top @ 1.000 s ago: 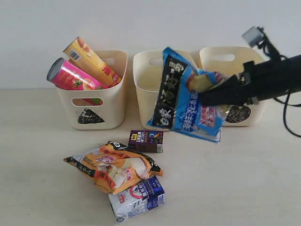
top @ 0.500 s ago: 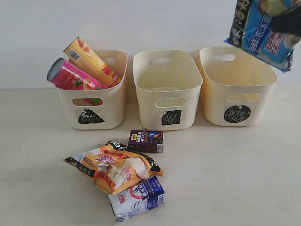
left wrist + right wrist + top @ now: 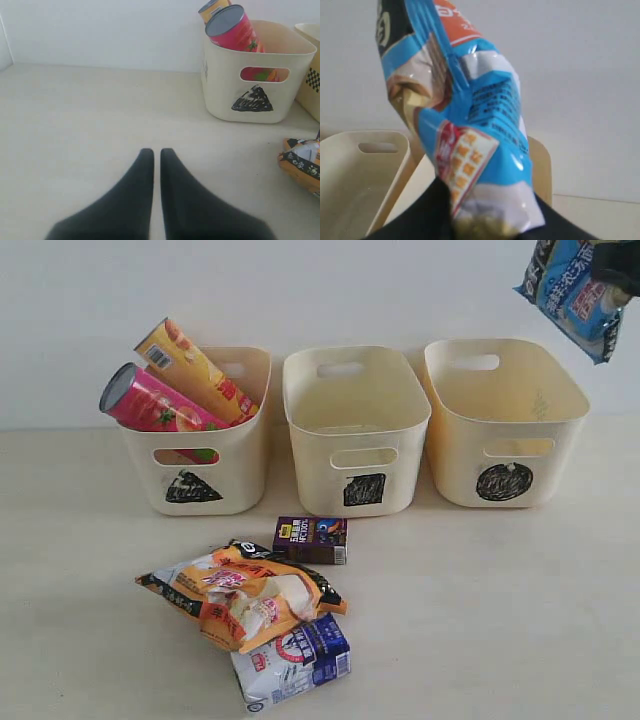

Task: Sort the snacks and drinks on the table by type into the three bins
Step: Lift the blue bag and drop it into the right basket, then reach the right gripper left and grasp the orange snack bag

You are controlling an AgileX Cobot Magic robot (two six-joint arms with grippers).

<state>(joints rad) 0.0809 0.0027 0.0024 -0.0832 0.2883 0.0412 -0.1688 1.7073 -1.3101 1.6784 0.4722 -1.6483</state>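
Observation:
My right gripper (image 3: 490, 220) is shut on the blue-white-black snack packet (image 3: 465, 100). In the exterior view the packet (image 3: 575, 290) hangs high at the top right, above the circle-marked bin (image 3: 455, 470). The triangle bin (image 3: 235, 470) holds the pink tube (image 3: 150, 405) and the yellow-orange tube (image 3: 195, 365). The square bin (image 3: 320, 485) shows nothing inside. On the table (image 3: 480, 620) lie the orange-cream packet (image 3: 240, 595), the purple carton (image 3: 310, 539) and the white-blue carton (image 3: 292, 665). My left gripper (image 3: 152, 152) is shut on nothing, over bare table.
The three bins stand in a row against the white back wall. The white-blue carton lies partly under the orange-cream packet near the front edge. In the left wrist view the triangle bin (image 3: 220, 95) stands well off from the fingers.
The right gripper has carried the blue packet up and to the right, from in front of the middle bin to high above the circle bin. The items on the table have not moved.

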